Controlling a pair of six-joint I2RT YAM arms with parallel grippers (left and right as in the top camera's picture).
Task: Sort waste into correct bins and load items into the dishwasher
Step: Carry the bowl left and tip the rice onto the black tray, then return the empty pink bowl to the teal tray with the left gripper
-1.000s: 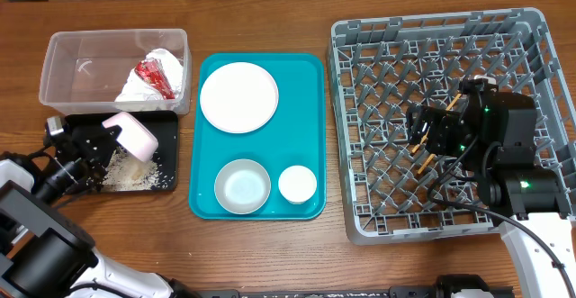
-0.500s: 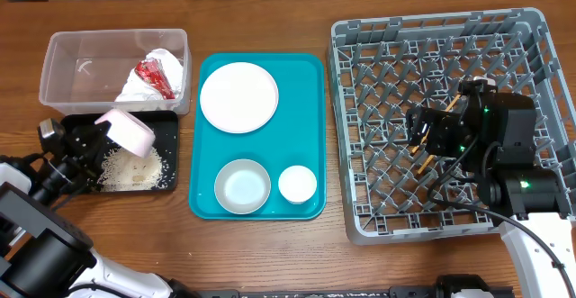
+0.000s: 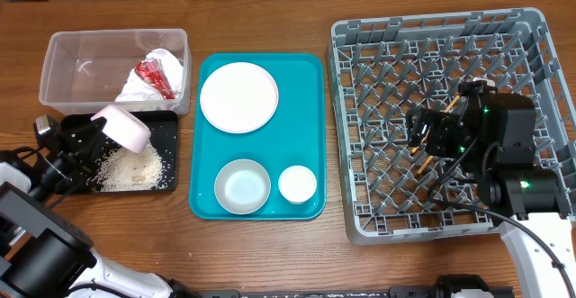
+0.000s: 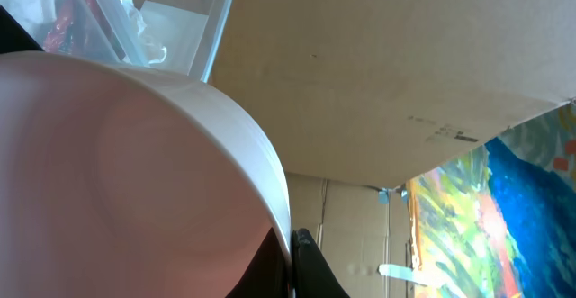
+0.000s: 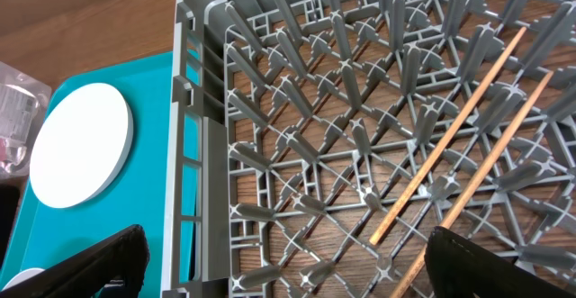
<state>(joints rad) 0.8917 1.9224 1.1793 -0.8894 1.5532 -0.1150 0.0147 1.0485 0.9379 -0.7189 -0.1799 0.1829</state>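
Observation:
My left gripper [image 3: 97, 134] is shut on the rim of a pink bowl [image 3: 126, 130], held tilted over the black tray [image 3: 168, 120] where spilled rice [image 3: 130, 167] lies. In the left wrist view the bowl [image 4: 117, 172] fills the lower left of the frame, its rim pinched between the fingers [image 4: 292, 262]. My right gripper [image 3: 425, 131] is open and empty above the grey dishwasher rack [image 3: 540, 46]. Two wooden chopsticks [image 5: 450, 145] lie in the rack [image 5: 202, 109]. The teal tray [image 3: 310, 73] holds a white plate [image 3: 238, 97], a pale bowl [image 3: 242, 186] and a small white cup [image 3: 297, 184].
A clear plastic bin [image 3: 63, 50] with crumpled white and red wrappers [image 3: 151, 78] stands at the back left, just behind the black tray. It also shows in the left wrist view [image 4: 171, 28]. Brown wooden table [image 3: 270, 253] lies all around.
My left gripper has shifted the pink bowl slightly over the black tray, and more rice now lies on the tray. The right arm has not moved.

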